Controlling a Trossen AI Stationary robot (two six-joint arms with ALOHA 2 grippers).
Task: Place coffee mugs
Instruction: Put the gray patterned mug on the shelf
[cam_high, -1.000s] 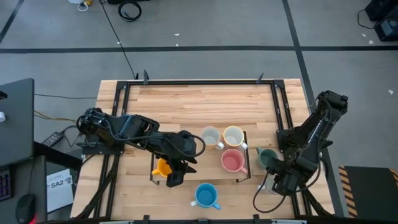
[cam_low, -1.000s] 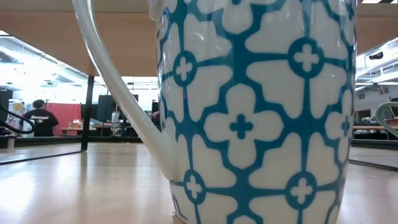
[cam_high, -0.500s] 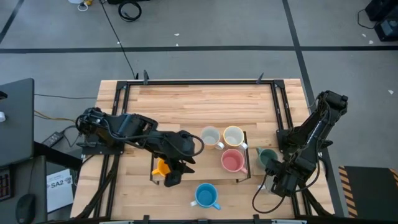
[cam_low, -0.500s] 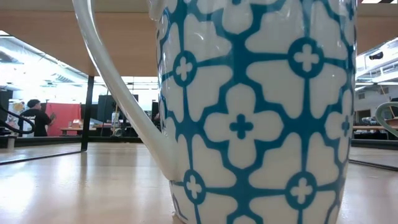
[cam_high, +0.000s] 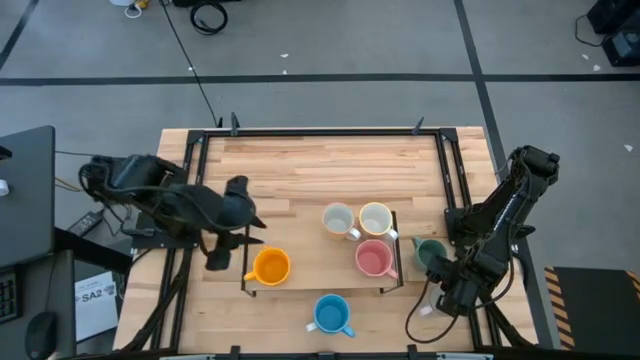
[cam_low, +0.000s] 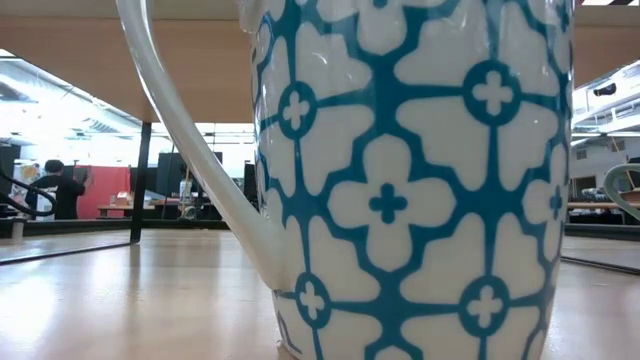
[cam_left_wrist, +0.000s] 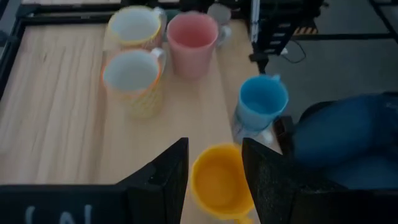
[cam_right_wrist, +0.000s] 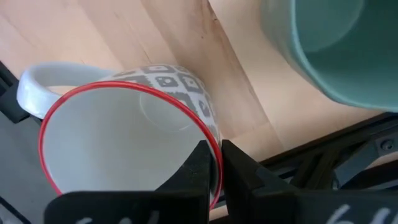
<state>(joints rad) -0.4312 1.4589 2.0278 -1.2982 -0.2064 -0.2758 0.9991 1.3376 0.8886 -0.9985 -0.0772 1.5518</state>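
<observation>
- Left gripper (cam_left_wrist: 214, 180): the fingers (cam_left_wrist: 168, 177) stand apart with nothing between them. The orange mug (cam_left_wrist: 217, 180) shows in the gap, lower down on the raised wooden shelf, and is not gripped.
- In the high view the left gripper (cam_high: 222, 255) sits just left of the orange mug (cam_high: 270, 266), clear of it. The mug stands upright, mouth up, at the left end of the raised wooden shelf.
- Right gripper (cam_right_wrist: 211, 168): the fingers (cam_right_wrist: 196, 171) are drawn narrow and pinch the red rim of a white mug with a grey pattern (cam_right_wrist: 124, 137), one finger inside the mouth and one outside.
- In the high view the right gripper (cam_high: 445, 295) is low at the desk's right front edge; the held mug is mostly hidden under the arm.
- The dark green mug (cam_high: 430, 253) stands just beside the right gripper; in the right wrist view its rim (cam_right_wrist: 323, 50) is close to the held mug.
- Centre group: a white mug (cam_high: 338, 219) and a cream mug with a yellow rim (cam_high: 375, 218) stand side by side, and the pink mug (cam_high: 373, 258) is just in front of the cream one.
- The blue mug (cam_high: 330, 314) stands alone near the front edge, apart from the group.
- Low view: a blue-and-white patterned mug (cam_low: 410, 180) fills the frame, resting on the desk. A person (cam_low: 62, 190) is in the room far behind.
</observation>
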